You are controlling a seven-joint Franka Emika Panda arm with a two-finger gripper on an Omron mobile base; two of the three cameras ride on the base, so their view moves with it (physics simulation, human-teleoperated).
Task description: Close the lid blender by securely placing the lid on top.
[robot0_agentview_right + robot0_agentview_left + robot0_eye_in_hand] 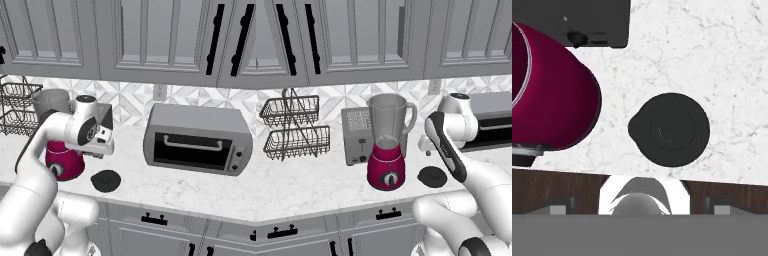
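The blender [387,145] stands on the counter, a clear grey jar with its mouth uncovered on a magenta base [64,161]; the base fills the left of the hand view [557,100]. The lid [431,176], a round black disc, lies flat on the marble to the blender's right [106,180] and sits in the middle of the hand view [669,129]. My gripper [95,153] hangs above the lid, pointing straight down and apart from it. Its fingertips [559,209] stand wide apart at the bottom of the hand view, open, with nothing between them.
A grey toaster [356,135] stands just behind the blender [587,22]. A large toaster oven [197,140] sits to the right. A wire basket rack [293,127] stands at the far left. Wall cabinets hang overhead. The counter's front edge [356,205] runs close to the lid.
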